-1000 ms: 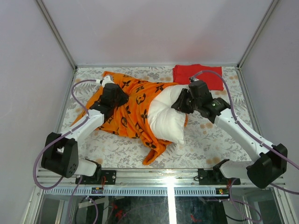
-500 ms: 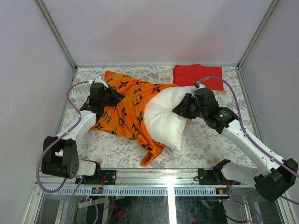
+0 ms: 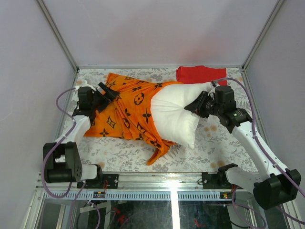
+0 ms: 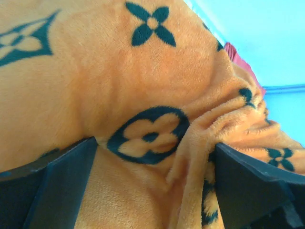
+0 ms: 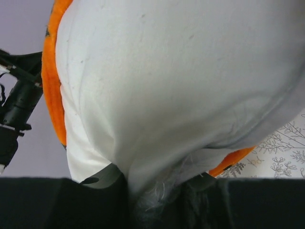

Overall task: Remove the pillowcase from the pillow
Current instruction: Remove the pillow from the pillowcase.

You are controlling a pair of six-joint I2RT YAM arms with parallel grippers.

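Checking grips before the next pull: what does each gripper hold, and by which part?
The right gripper pinches the pillow by a bunched fold at its bare end. The left gripper stands open astride the pillowcase, clamping nothing.

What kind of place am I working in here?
Probably a robot test enclosure, not a home: plain walls in an aluminium frame, a floral-covered table, and a metal mounting rail along its near edge.

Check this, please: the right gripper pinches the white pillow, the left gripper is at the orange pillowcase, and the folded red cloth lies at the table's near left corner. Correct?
Not quite. The top external view shows the red cloth by the far right corner, behind the pillow. The rest holds: the right gripper pinches the pillow, the left gripper is at the pillowcase.
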